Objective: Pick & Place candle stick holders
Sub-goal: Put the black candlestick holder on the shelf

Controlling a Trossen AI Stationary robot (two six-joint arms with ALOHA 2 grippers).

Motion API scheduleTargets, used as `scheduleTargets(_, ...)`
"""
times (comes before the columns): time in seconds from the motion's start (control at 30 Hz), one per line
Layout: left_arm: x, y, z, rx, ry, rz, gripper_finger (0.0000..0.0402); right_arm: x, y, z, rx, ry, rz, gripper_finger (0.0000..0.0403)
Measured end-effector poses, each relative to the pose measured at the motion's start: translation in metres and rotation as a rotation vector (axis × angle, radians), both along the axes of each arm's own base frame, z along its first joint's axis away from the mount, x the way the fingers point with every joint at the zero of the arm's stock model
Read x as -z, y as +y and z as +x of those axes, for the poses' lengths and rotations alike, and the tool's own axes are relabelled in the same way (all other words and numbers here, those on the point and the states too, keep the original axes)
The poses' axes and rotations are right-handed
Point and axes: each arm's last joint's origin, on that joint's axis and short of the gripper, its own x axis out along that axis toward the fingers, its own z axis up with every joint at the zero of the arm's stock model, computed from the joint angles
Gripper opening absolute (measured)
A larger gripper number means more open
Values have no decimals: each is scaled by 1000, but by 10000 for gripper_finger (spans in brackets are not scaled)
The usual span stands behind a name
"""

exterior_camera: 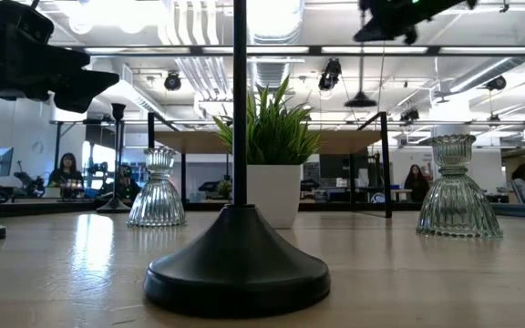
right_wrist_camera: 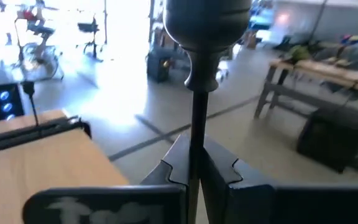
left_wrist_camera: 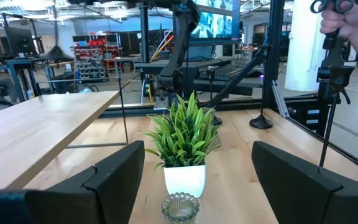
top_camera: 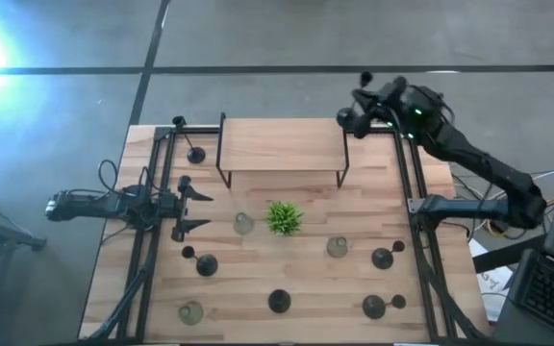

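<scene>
carry step: right pincer (right_wrist_camera: 194,177), near the surface's far right corner, pinches a black thin-stemmed metal candle holder (right_wrist_camera: 199,74). next, lower it onto the raised wooden shelf (top_camera: 282,144). left pincer (top_camera: 200,210) waits spread.

No text, label, brand, number or sign can be read in any of the views, apart from pale lettering on the right pincer in the right wrist view. The monitors far back in the room in the left wrist view glow with blue pictures, but whatever stands on them is too small to make out. The pale wooden surface (top_camera: 287,279), the black metal candle stick holders with domed bases (exterior_camera: 237,269) and the white pot of the small green plant (left_wrist_camera: 185,180) carry no visible markings.
</scene>
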Motion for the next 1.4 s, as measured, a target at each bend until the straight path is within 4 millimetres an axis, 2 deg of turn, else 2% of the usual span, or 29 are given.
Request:
scheduleTargets(0.2,0,0,0,0,0,0,300,1,-24,34,-100,36,50,10)
scheduleTargets(0.4,0,0,0,0,0,0,300,6,-36,51,-157,42,75,10)
scheduleTargets(0.53,0,0,0,0,0,0,300,16,-46,49,-143,24,84,10)
scheduleTargets(0.67,0,0,0,0,0,0,300,32,-59,40,-122,-20,125,10)
scheduleTargets(0.83,0,0,0,0,0,0,300,39,-66,32,-91,-30,142,10)
scheduleTargets(1.23,0,0,0,0,0,0,300,56,-74,39,-91,13,186,11)
scheduleTargets(1.4,0,0,0,0,0,0,300,56,-75,39,-88,14,187,11)
